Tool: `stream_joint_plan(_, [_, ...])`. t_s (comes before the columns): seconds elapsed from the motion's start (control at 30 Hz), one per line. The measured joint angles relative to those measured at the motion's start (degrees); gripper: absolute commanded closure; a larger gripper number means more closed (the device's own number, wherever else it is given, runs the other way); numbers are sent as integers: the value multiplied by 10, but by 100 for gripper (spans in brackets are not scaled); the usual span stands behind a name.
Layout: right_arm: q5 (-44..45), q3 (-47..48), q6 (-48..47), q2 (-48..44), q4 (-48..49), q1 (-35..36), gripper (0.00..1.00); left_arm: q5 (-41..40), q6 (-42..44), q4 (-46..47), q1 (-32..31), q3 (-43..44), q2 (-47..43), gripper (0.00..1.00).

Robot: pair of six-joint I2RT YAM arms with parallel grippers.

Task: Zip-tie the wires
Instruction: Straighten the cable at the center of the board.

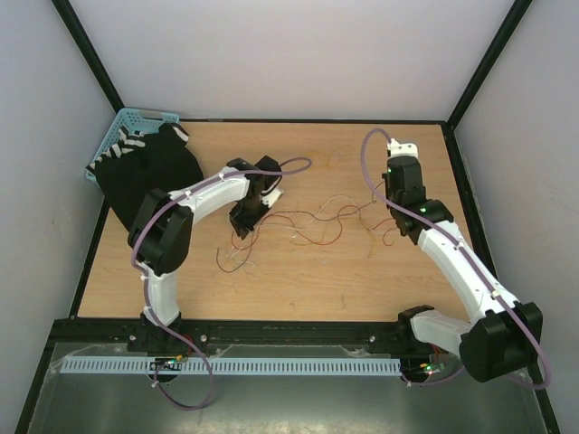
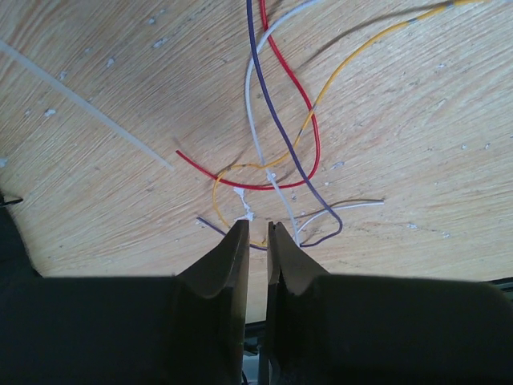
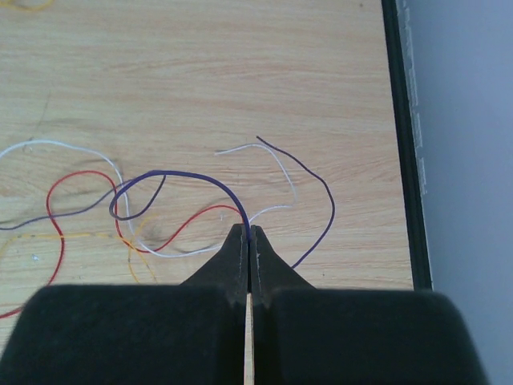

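Observation:
The wires [image 1: 308,221] lie in a loose tangle of red, yellow, white and purple strands across the middle of the table. In the left wrist view the wires [image 2: 276,172] cross just ahead of my left gripper [image 2: 258,228]. Its jaws stand a narrow gap apart with nothing between them. The zip tie [image 2: 88,108], a thin pale strip, lies flat to the upper left, apart from the strands. My right gripper [image 3: 249,233] is shut on the wires [image 3: 160,200], with a purple strand arching out of its tips. From above, the left gripper [image 1: 242,231] and the right gripper [image 1: 393,228] sit at opposite ends of the tangle.
A blue basket [image 1: 136,122] and a black cloth [image 1: 149,172] sit at the table's far left corner. The black frame rail [image 3: 405,120] runs along the table's right edge, close to the right gripper. A white slotted strip [image 1: 235,366] lies along the front.

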Motion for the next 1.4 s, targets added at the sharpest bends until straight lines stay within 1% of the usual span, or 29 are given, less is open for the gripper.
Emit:
stream_joint_plan(0.07, [-3, -6, 0, 9, 0, 0, 100, 3, 1, 3, 0, 0, 7, 83])
stream_joint_plan(0.13, [-9, -10, 1, 16, 0, 0, 94, 5, 2, 5, 0, 0, 11, 79])
stream_joint_plan(0.27, [-21, -13, 2, 19, 0, -2, 80, 5, 5, 6, 0, 0, 10, 59])
stream_joint_plan(0.33, [-24, -15, 4, 19, 1, -3, 71, 5, 6, 7, 1, 0, 9, 52])
stream_joint_plan(0.4, [-26, -20, 6, 19, 2, -3, 61, 5, 8, 7, 5, 1, 2, 46])
stream_joint_plan(0.5, [-31, -28, 10, 18, 3, -3, 52, 15, 14, 5, 18, 23, -18, 38])
stream_joint_plan(0.57, [-35, -33, 11, 16, 4, -3, 51, 28, 14, 10, 41, 48, -41, 33])
stream_joint_plan(0.7, [-46, -38, 13, 9, 4, -3, 50, 44, 11, 49, 99, 81, -119, 12])
stream_joint_plan(0.77, [-66, -38, 16, 7, 7, -3, 47, 45, 7, 74, 121, 80, -170, 3])
stream_joint_plan(0.83, [-101, -37, 22, 7, 14, -4, 43, 50, 0, 110, 130, 65, -226, 1])
stream_joint_plan(0.93, [-171, -33, 38, 16, 38, -4, 37, 73, -12, 169, 136, 16, -313, 1])
stream_joint_plan(1.0, [-212, -25, 51, 35, 64, -4, 31, 100, -22, 213, 145, -28, -365, 1])
stream_joint_plan(1.07, [-245, -17, 67, 66, 106, -4, 30, 130, -38, 270, 167, -86, -416, 1])
stream_joint_plan(1.17, [-284, 1, 89, 129, 166, -4, 29, 161, -73, 352, 197, -176, -478, 1])
stream_joint_plan(1.23, [-306, 31, 98, 189, 200, -4, 29, 173, -95, 388, 214, -222, -510, 1])
stream_joint_plan(1.3, [-327, 75, 103, 260, 229, -4, 29, 186, -109, 407, 221, -246, -530, 1])
stream_joint_plan(1.4, [-347, 153, 103, 360, 252, -3, 29, 209, -117, 424, 223, -253, -549, 1])
